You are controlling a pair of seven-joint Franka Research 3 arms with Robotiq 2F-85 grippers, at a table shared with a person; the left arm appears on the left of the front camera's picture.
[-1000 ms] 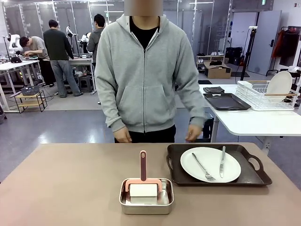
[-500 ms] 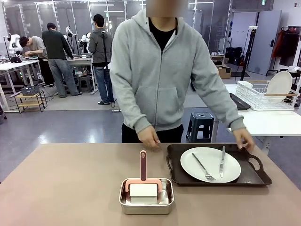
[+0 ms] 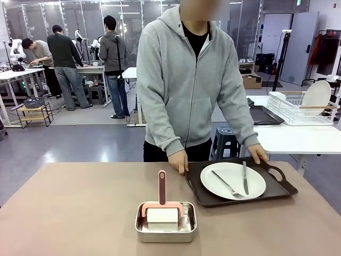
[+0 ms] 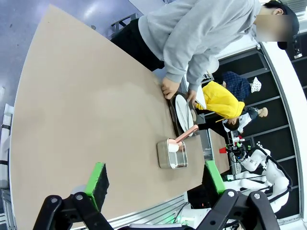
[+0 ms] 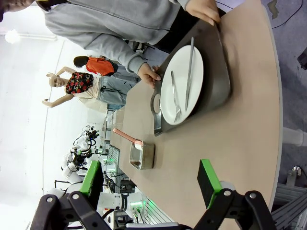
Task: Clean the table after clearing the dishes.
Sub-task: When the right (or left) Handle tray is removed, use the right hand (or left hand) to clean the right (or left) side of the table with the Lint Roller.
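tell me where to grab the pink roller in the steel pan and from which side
Take the pink handle near its upper end, coming down from above and pinching across its narrow width. The handle sticks up well clear of the steel pan. The white roll sits low inside the pan's walls, which would likely block a grip there.

— How many dishes were counted ahead of the right claw (image 5: 149,179)?
— One white plate (image 3: 256,184) was counted, with one fork (image 3: 228,185) and one knife (image 3: 244,177), on one dark tray (image 3: 213,201).
— And ahead of the left claw (image 4: 156,176)?
— One steel pan (image 3: 165,238) and one pink-handled roller (image 3: 162,186) were counted. Two hands were counted beyond it, a first hand (image 3: 179,161) and a second hand (image 3: 258,154). One table (image 3: 69,213) was counted.
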